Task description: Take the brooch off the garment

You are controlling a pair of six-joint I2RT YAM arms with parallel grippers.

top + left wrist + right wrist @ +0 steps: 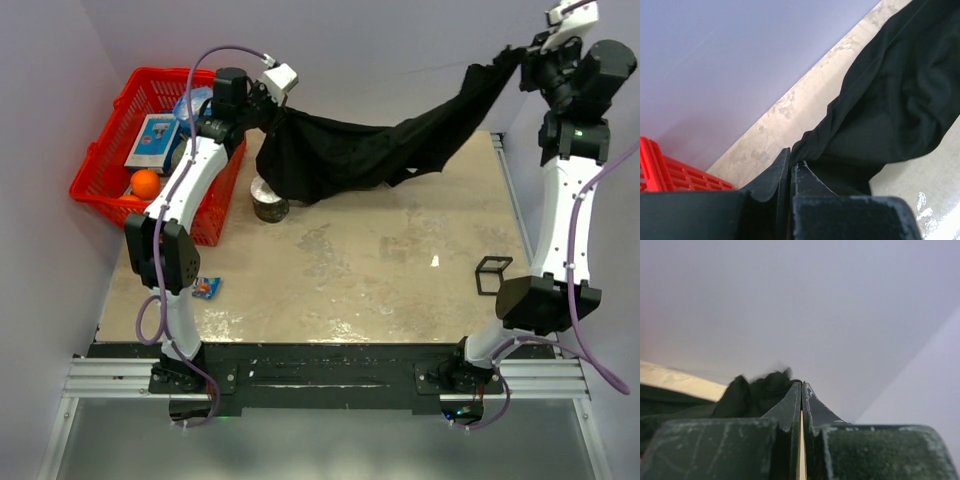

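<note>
I see black short-sleeved fabric T-shirt (pixel 350 150) slung in air, long axis 10-to-2 o'clock, between left gripper (pixel 258 108) and right gripper (pixel 522 58), both pinching cloth. No brooch visible; can't judge nearer arm.

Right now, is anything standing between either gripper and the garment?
Nothing visible. The left gripper and the right gripper are both shut on the garment, which hangs stretched between them above the table. The brooch shows in no view, so what lies between it and a gripper cannot be told.
</note>
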